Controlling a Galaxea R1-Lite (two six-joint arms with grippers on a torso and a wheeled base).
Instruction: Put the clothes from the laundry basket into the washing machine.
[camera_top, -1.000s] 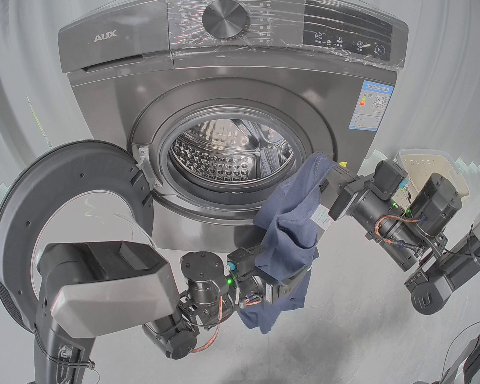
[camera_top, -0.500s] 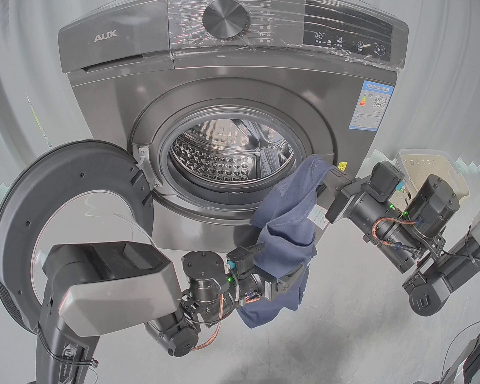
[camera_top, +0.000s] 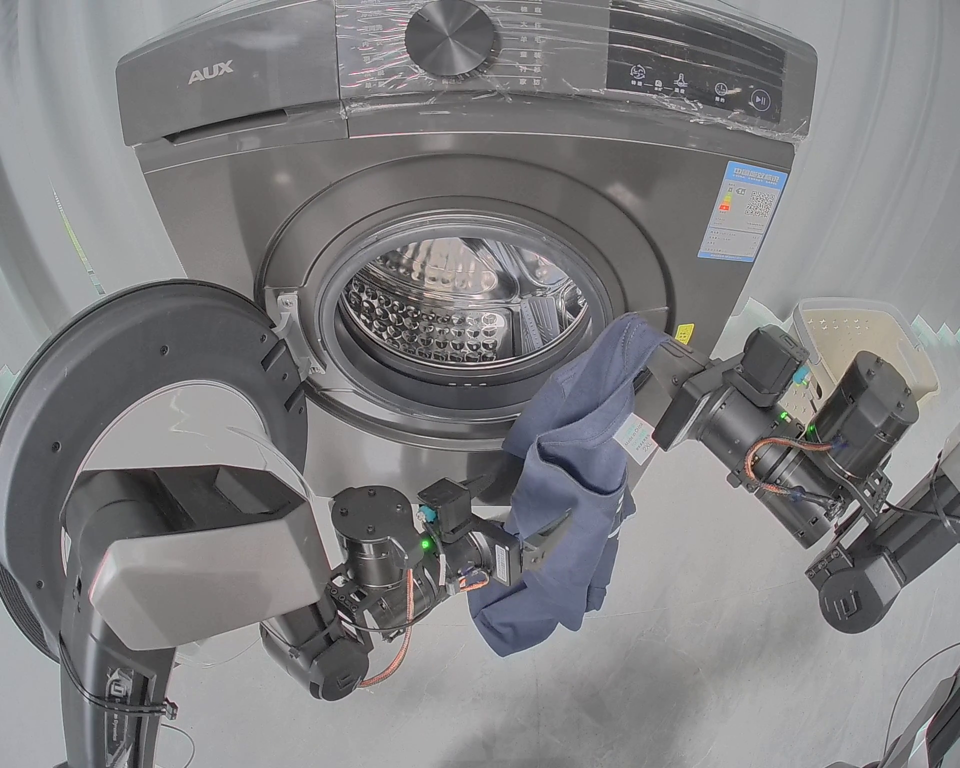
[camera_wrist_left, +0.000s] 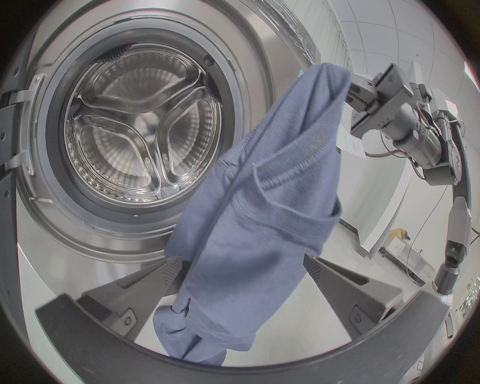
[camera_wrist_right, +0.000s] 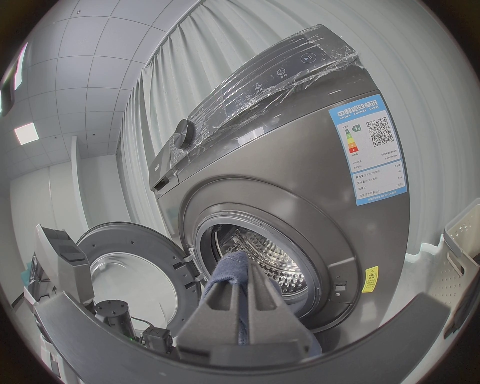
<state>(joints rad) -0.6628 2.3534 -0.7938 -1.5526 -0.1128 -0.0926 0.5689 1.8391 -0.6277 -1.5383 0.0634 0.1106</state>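
Note:
A dark blue garment (camera_top: 570, 450) hangs in front of the lower right rim of the washing machine's open drum (camera_top: 450, 300). My right gripper (camera_top: 652, 362) is shut on its top edge; in the right wrist view the closed fingers (camera_wrist_right: 227, 305) pinch the blue cloth (camera_wrist_right: 232, 265). My left gripper (camera_top: 548, 540) is low beside the garment's lower half and open. In the left wrist view its fingers (camera_wrist_left: 150, 285) stand wide apart with the cloth (camera_wrist_left: 260, 210) hanging loose between them. The white laundry basket (camera_top: 870, 340) stands on the floor right of the machine.
The grey washing machine (camera_top: 480, 170) fills the back. Its round door (camera_top: 130, 360) is swung fully open to the left, close to my left arm. Pale curtains hang on both sides. Bare grey floor (camera_top: 700, 650) lies in front of the machine.
My left gripper has drawn back to the left and slightly up along the garment's lower part. My right gripper has stayed in place with the garment still in it.

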